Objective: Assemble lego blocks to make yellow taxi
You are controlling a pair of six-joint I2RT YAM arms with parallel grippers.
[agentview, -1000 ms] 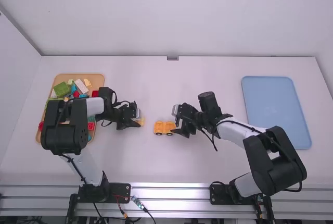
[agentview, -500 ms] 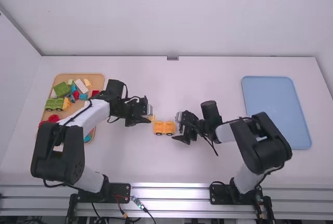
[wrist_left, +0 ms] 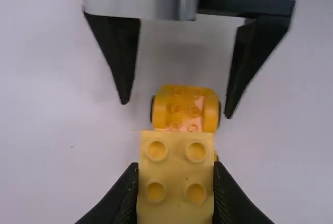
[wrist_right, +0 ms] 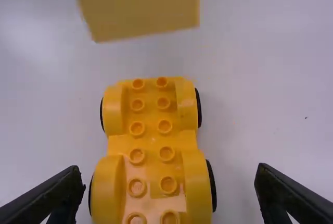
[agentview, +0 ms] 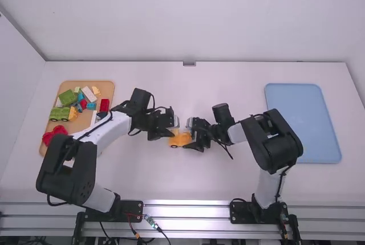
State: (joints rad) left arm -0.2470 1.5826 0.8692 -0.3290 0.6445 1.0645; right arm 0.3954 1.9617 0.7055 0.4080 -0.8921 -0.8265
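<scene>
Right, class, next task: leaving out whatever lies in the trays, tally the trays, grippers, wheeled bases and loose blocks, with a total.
Trays: 2 (orange tray, blue tray)
Grippers: 2 (left gripper, right gripper)
Wheeled bases: 1 (yellow-orange base)
Blocks: 1 (yellow block, held by the left gripper)
Total: 6

From the car bottom, the block tray is near 9 o'clock and the other tray near 3. A truck is in the block tray's 9 o'clock side. The left gripper has a block near the car bottom's 9 o'clock end.
</scene>
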